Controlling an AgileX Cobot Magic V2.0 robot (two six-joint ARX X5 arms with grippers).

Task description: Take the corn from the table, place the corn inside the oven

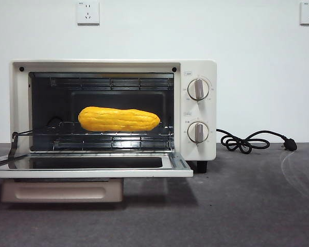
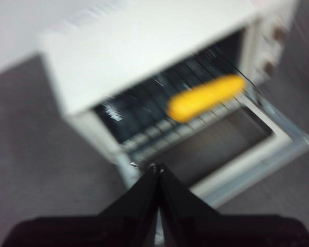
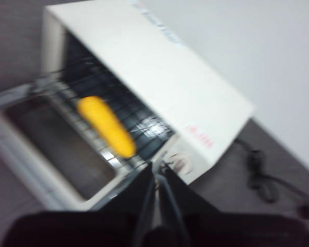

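Inside, on the wire rack [image 1: 113, 135] at the centre of the front frame, lies the corn [image 1: 118, 119]: a glossy yellow-orange cob with ridged kernel rows and tapered ends, lying lengthwise across the oven [image 1: 195, 69]. No brand name can be read on the cream-white oven from the front; small labels above the two round knobs [image 1: 198, 89] at centre right are too fine to make out. In the right wrist view some red lettering shows on the oven's top near the knob side, blurred past reading. The glass door [image 1: 92, 170] hangs open and flat at lower left, its beige bar handle [image 1: 62, 191] beneath. A black cord [image 1: 244, 142] coils on the mottled dark grey tabletop [image 1: 247, 206] at right, ending in a plug [image 1: 290, 145]. Two white wall sockets [image 1: 88, 12] sit at the upper corners. The left gripper [image 2: 158, 170] hangs clear of the oven, jaws pressed together; the right gripper [image 3: 157, 172] likewise, its jaws nearly touching, holding nothing.
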